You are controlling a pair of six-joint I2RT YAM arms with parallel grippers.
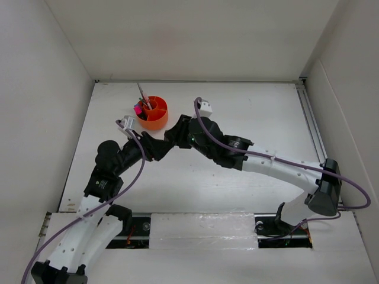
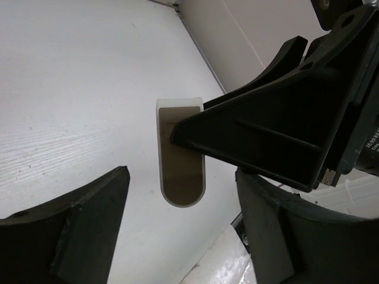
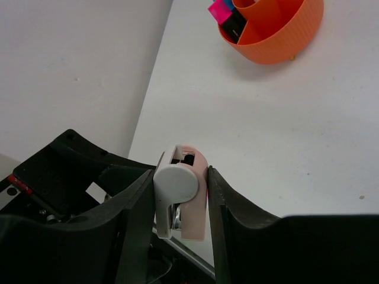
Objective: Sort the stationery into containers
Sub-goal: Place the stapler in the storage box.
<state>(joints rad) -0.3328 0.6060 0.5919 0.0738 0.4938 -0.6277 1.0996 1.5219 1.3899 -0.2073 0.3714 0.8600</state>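
Observation:
My right gripper (image 3: 180, 174) is shut on a small white and pink rounded stationery item (image 3: 177, 183), held above the table. In the left wrist view the same item (image 2: 180, 171) shows a tan face with a white rim, partly hidden by the right gripper's black finger (image 2: 266, 136). My left gripper (image 2: 180, 236) is open, its jaws spread on either side just below the item, not touching it. In the top view both grippers meet (image 1: 163, 142) just in front of the orange tub (image 1: 155, 121), which holds pens (image 1: 143, 94) and pink-capped items (image 1: 137, 109).
The tub (image 3: 278, 41) shows in the right wrist view at the top with a pink and a black item (image 3: 228, 18) inside. White walls enclose the table on the left, back and right. A white block (image 1: 205, 107) on the right arm sits beside the tub.

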